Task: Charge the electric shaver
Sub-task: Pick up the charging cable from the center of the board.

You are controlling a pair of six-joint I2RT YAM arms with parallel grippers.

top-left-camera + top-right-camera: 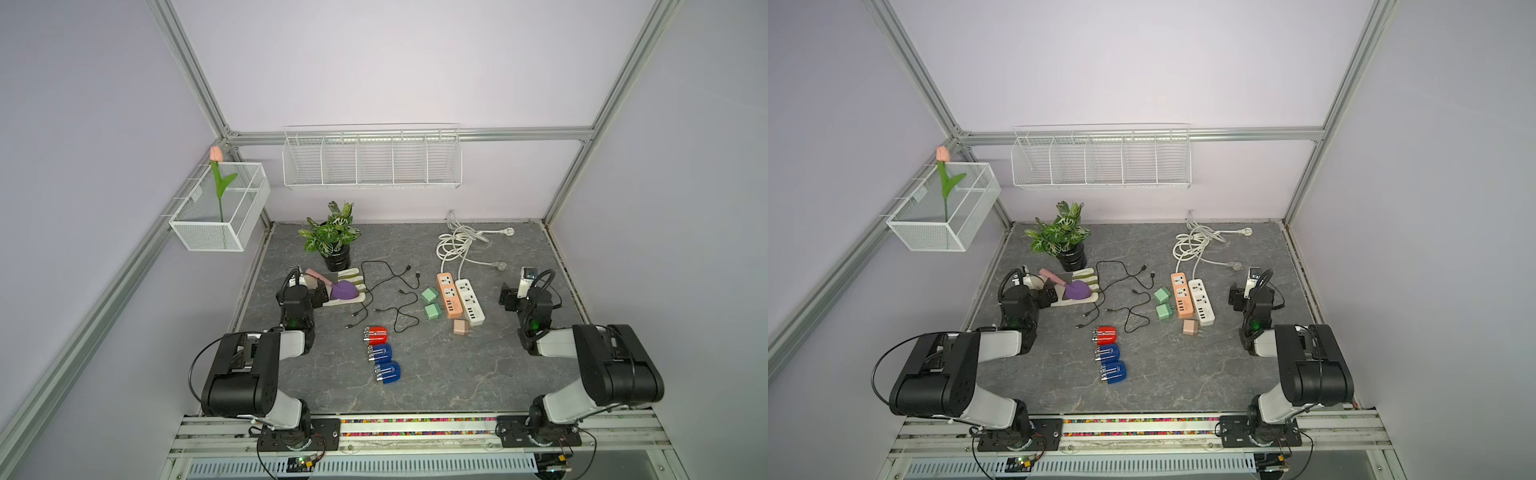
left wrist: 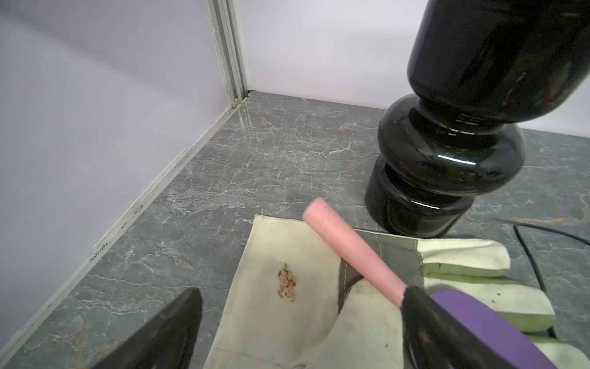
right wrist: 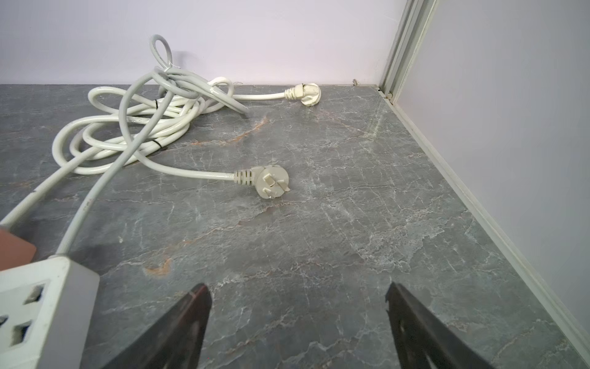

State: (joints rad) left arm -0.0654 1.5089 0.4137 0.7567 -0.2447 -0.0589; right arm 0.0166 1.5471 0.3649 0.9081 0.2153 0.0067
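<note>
Left gripper point(image 2: 303, 290): I see its jaws spread wide with nothing held. It hangs over a glove point(image 2: 287, 319), with one finger point(image 2: 427, 329) in front of a purple thing point(image 2: 479, 319).
Right gripper point(image 3: 297, 285): jaws wide apart over bare table point(image 3: 319, 207), nothing between them.
Red shaver point(image 1: 376, 333): lies between my two grippers, back toward the arm bases and nearer the left gripper. Neither touches it.
Blue shavers point(image 1: 382, 352): two, in a row with the red one, further toward the bases.
Shaver shape: short, rounded, glossy bodies with metal heads facing the left arm's side.
Cables point(image 1: 390, 291): thin, black, in loose loops between the left gripper and the strips.
Orange strip point(image 1: 449, 296), white strip point(image 1: 469, 301): side by side, inward of the right gripper.
Glove: pale canvas with a rusty stain; a smooth pink handle point(image 2: 351, 249) lies across it.
Vase point(image 2: 447, 153): glossy black and bulged, just beyond the left gripper.
Table: grey, marble-veined.
</note>
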